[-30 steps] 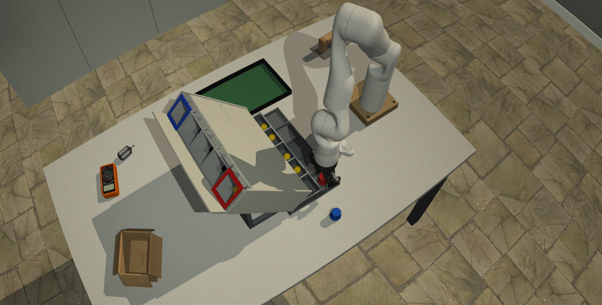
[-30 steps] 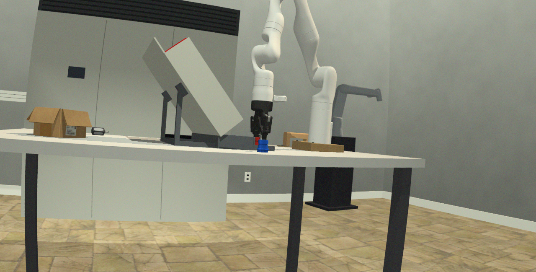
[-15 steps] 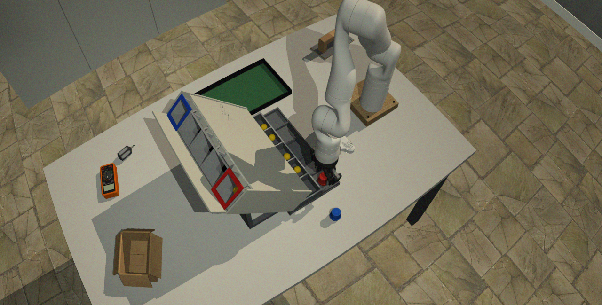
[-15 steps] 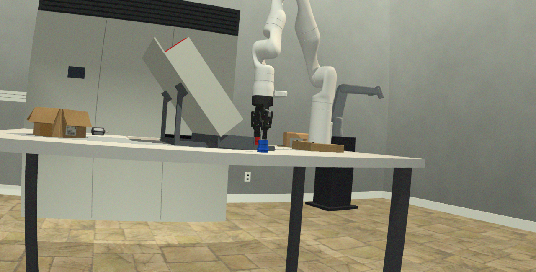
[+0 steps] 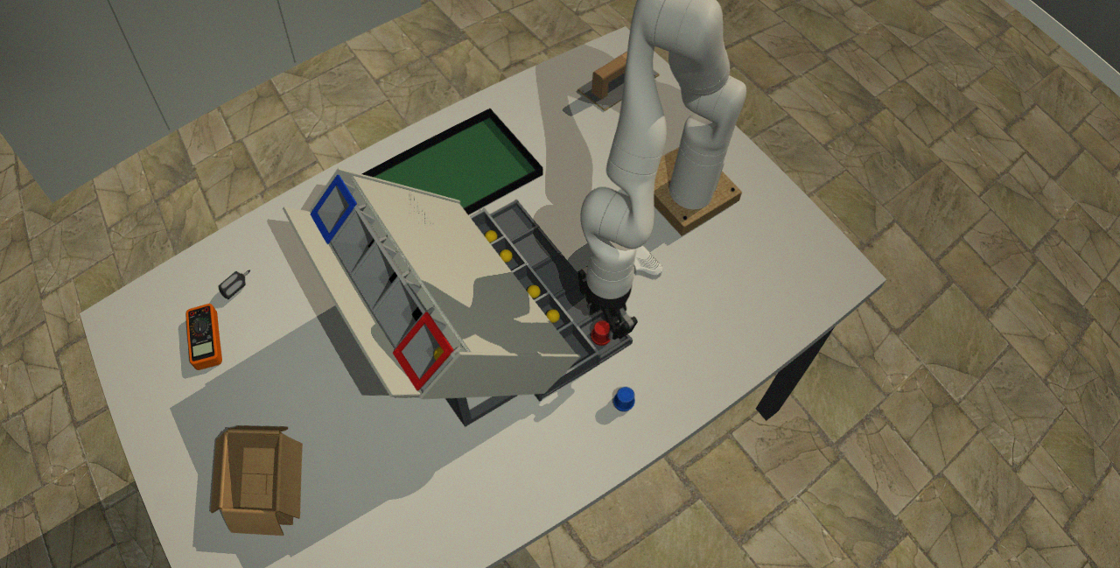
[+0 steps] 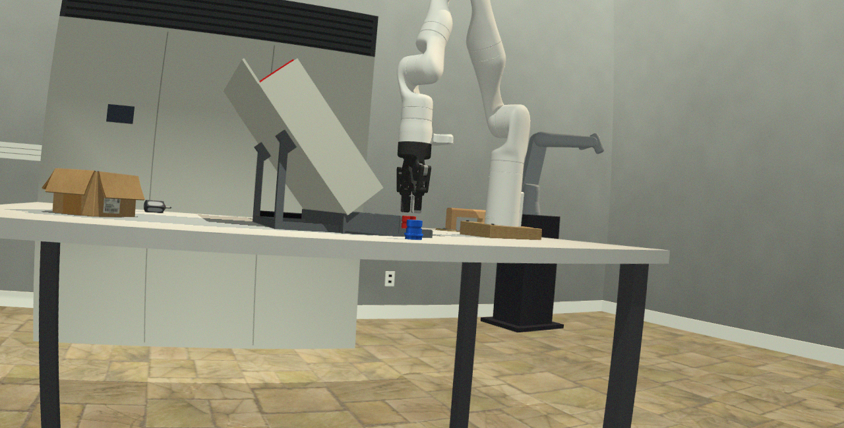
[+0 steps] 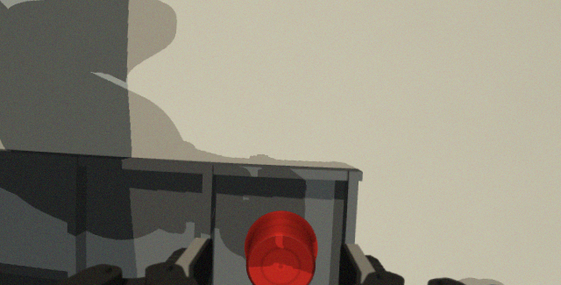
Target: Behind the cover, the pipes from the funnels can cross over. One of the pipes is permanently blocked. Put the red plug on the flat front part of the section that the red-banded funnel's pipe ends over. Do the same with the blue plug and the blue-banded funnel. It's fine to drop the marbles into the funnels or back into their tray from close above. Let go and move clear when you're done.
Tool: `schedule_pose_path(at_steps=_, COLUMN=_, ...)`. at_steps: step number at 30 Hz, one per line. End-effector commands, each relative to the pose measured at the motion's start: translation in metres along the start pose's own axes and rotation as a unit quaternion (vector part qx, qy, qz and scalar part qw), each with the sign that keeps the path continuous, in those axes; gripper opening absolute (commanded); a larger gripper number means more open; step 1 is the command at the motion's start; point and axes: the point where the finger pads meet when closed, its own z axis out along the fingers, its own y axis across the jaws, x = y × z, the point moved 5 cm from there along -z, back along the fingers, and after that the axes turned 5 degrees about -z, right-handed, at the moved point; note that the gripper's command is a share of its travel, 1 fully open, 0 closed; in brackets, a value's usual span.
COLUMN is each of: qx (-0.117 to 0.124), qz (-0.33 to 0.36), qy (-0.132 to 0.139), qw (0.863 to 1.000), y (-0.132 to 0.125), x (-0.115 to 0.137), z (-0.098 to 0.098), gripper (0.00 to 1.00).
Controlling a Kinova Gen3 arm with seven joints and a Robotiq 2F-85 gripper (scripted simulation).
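My gripper (image 5: 622, 322) (image 6: 411, 211) (image 7: 275, 263) is open, pointing down just above the red plug (image 5: 600, 332) (image 6: 407, 222) (image 7: 280, 247). The plug stands upright, untouched, between the fingers' lines in the wrist view, on the flat front part of the end section below the red-banded side. The blue plug (image 5: 624, 398) (image 6: 413, 229) stands upright on the table beside the sections. The red funnel band (image 5: 409, 335) and blue funnel band (image 5: 342, 221) are at opposite ends of the cover's top. Yellow marbles (image 5: 491, 236) (image 5: 506, 255) (image 5: 534, 291) (image 5: 552, 315) lie in the sections. One marble (image 5: 438, 354) shows inside the red band. The pipes are hidden.
The sloping cover (image 5: 438, 243) (image 6: 318, 148) rises beside the gripper. A green tray (image 5: 462, 161) with a black rim lies behind the sections. An open carton (image 5: 256, 478) (image 6: 119, 206), an orange multimeter (image 5: 203, 335) and a small grey tool (image 5: 232, 284) (image 6: 154, 206) are farther off.
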Motion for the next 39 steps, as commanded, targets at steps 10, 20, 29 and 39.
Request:
schedule_pose_path(at_steps=10, qx=0.0, qz=0.0, qy=-0.001, qw=1.0, y=0.001, x=-0.002, z=-0.023, gripper=0.65)
schedule_pose_path(at_steps=20, qx=0.0, qz=0.0, qy=-0.001, qw=1.0, y=0.001, x=-0.002, z=-0.023, gripper=0.65)
schedule_pose_path(at_steps=29, qx=-0.002, qz=0.001, qy=-0.003, qw=1.0, y=0.001, x=-0.002, z=-0.043, gripper=0.65)
schedule_pose_path(at_steps=39, qx=-0.002, qz=0.001, qy=-0.003, qw=1.0, y=0.001, x=-0.002, z=-0.043, gripper=0.65)
